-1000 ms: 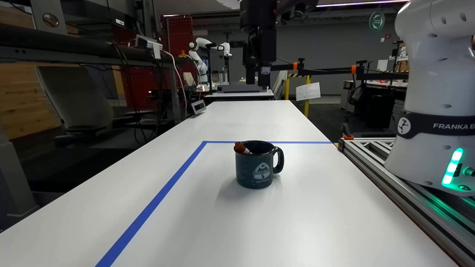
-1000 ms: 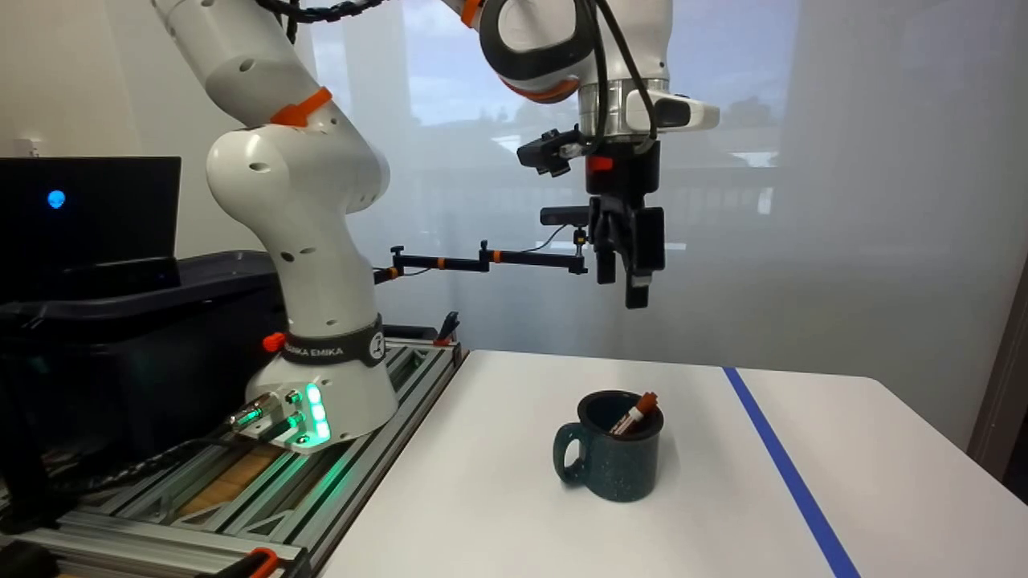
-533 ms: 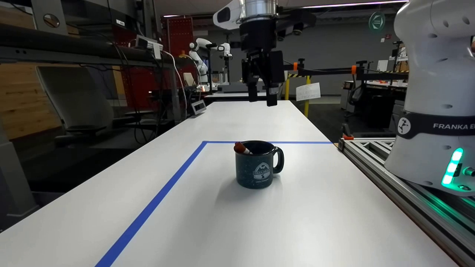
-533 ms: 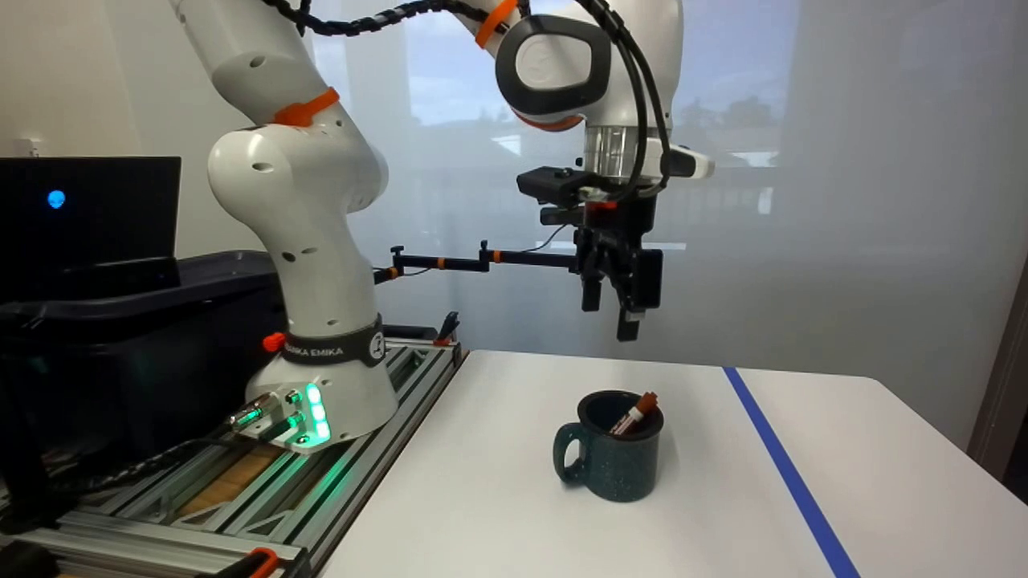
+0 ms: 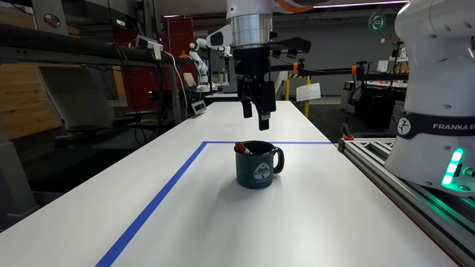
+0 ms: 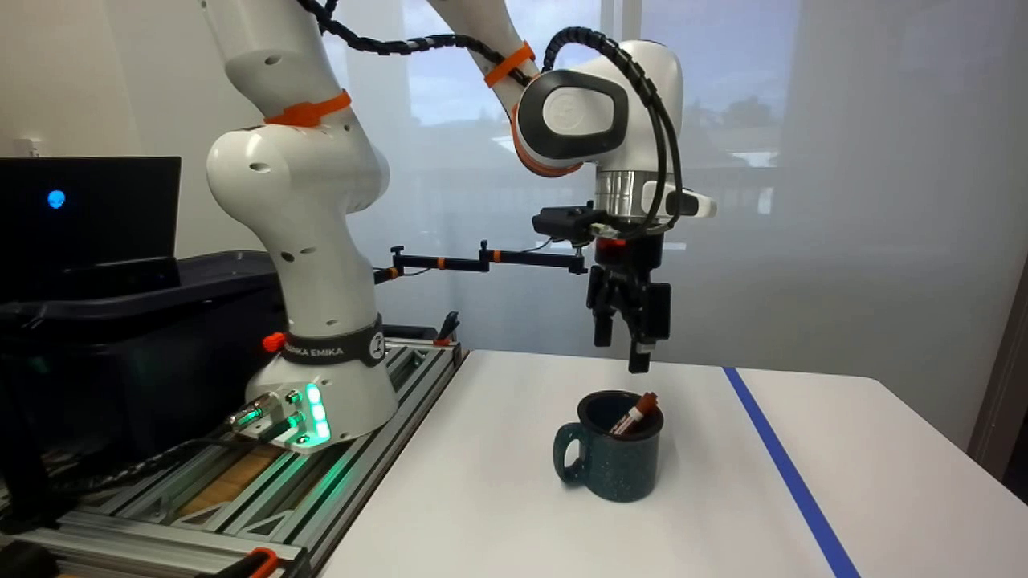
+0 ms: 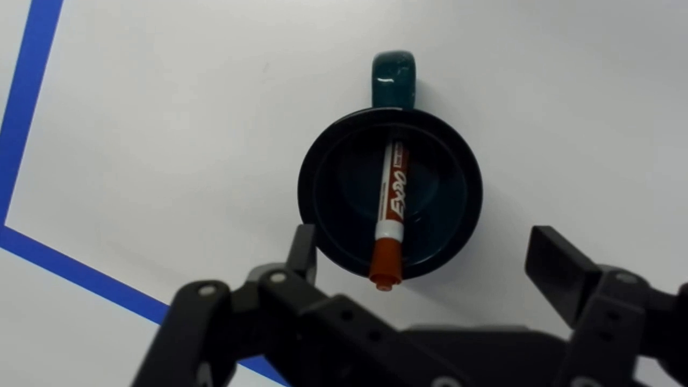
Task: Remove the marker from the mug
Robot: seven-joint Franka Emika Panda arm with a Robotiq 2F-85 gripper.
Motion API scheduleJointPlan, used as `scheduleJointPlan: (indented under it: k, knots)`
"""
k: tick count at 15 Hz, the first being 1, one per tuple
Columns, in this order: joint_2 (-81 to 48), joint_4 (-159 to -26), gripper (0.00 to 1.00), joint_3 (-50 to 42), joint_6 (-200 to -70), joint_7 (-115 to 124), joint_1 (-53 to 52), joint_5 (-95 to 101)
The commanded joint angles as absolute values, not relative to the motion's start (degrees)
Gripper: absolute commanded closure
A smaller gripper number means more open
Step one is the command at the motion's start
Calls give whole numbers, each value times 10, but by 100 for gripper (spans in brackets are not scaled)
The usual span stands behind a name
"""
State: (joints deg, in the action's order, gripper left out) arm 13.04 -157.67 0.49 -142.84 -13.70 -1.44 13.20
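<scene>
Hand empty, fingers spread wide above mug; marker leans inside. Mug nearer robot-side edge of bench.

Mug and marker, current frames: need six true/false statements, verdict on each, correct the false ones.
1. The mug stands upright on the table. True.
2. The marker lies on the table beside the mug. False: it leans inside the mug, with one end sticking out.
3. The pincer is open, above the mug and apart from it. True.
4. In the wrist view, the handle points toward the bottom of the picture. False: it points toward the top.
5. The blue tape runs under the mug. False: it lies apart from the mug.
6. The marker's cap is reddish-orange. True.
</scene>
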Motion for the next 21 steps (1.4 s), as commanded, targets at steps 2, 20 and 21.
scheduleJointPlan:
  k: [2,20,21]
  knots:
    - [130,-1575,0,5,-1427,-137,-13,132]
    - [4,-1575,51,-3,-1646,-75,4,165]
    - [3,-1575,58,-4,-1650,-76,3,158]
